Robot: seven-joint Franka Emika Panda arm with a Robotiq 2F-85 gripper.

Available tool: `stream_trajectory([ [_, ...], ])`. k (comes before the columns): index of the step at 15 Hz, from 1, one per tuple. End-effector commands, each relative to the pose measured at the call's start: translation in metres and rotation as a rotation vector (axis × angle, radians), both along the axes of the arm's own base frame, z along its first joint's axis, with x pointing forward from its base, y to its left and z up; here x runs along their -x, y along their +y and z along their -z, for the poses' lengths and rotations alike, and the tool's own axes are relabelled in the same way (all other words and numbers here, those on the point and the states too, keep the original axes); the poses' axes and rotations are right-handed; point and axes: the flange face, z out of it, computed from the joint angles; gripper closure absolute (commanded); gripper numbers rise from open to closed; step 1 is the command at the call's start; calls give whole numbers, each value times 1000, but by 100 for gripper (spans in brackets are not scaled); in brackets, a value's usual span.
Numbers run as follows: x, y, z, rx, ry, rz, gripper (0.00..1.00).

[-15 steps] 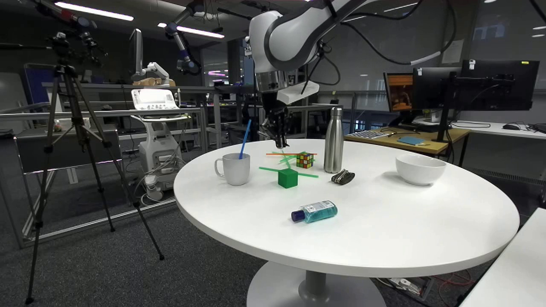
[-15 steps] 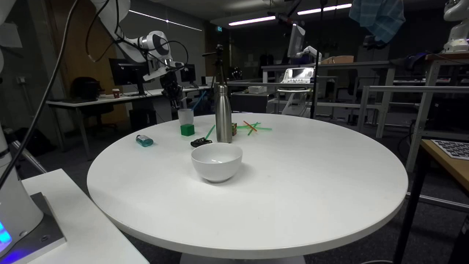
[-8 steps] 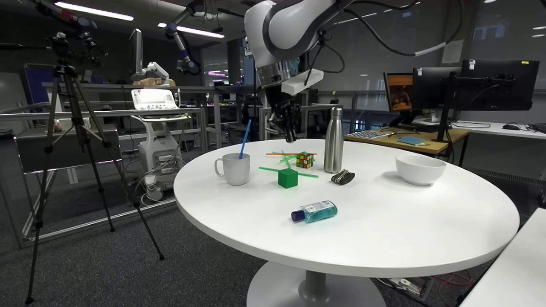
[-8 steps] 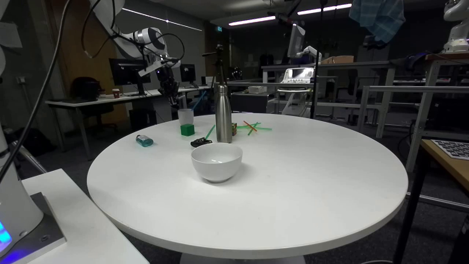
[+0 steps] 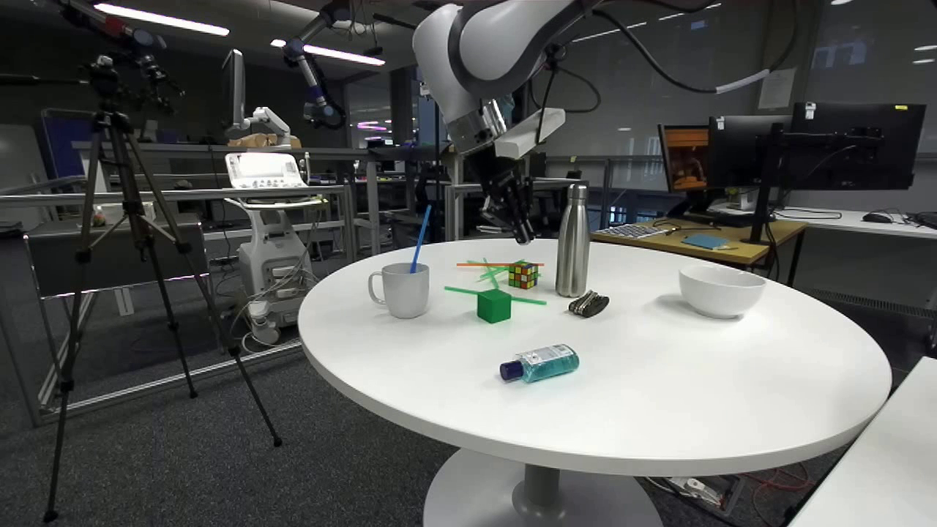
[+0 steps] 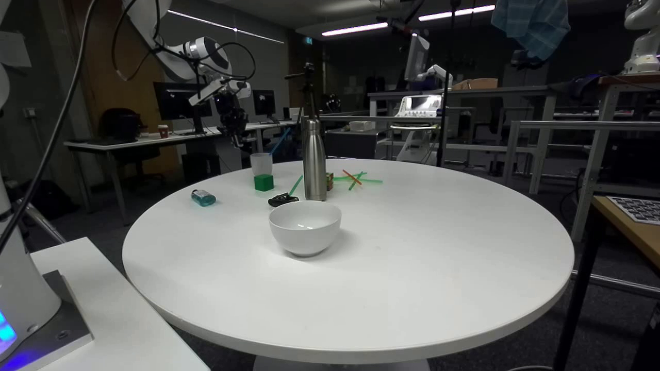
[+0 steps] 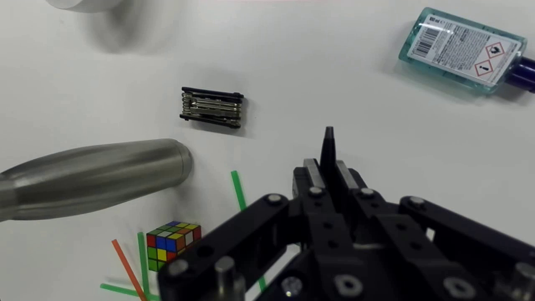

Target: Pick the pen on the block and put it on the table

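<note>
The pen (image 7: 329, 144) is pinched between the two pads (image 7: 314, 173) of the pincer (image 7: 328, 172), its narrow end standing out past them, probably so that this end meets the desk (image 5: 659, 395) first. Nothing lies on the green block (image 5: 494, 306), so the picking seems done (the laying down, I judge, is not). In an exterior view, the arm (image 5: 505, 47) arches over from above, its wrist (image 5: 477, 129) inclined, and holds the pincer above the desk.

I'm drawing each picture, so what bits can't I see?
Black tapered pen: back end hidden by the black jointed gripper, wrist view.
Tall silver metal bottle: top cut off by the left edge, wrist view.
Multicoloured puzzle cube: partly hidden behind the bottle, in an exterior view.
</note>
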Motion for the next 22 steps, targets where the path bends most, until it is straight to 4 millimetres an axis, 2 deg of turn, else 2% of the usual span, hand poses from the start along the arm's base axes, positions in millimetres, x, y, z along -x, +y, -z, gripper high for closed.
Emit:
stream_trajectory([
  [1, 2, 1, -6, 57, 17, 13, 97],
  [7, 1, 7, -4, 48, 21, -1, 97],
  [13, 7, 29, 4, 25, 38, -40, 97],
  [22, 9, 69, 47, 25, 93, -108, 97],
])
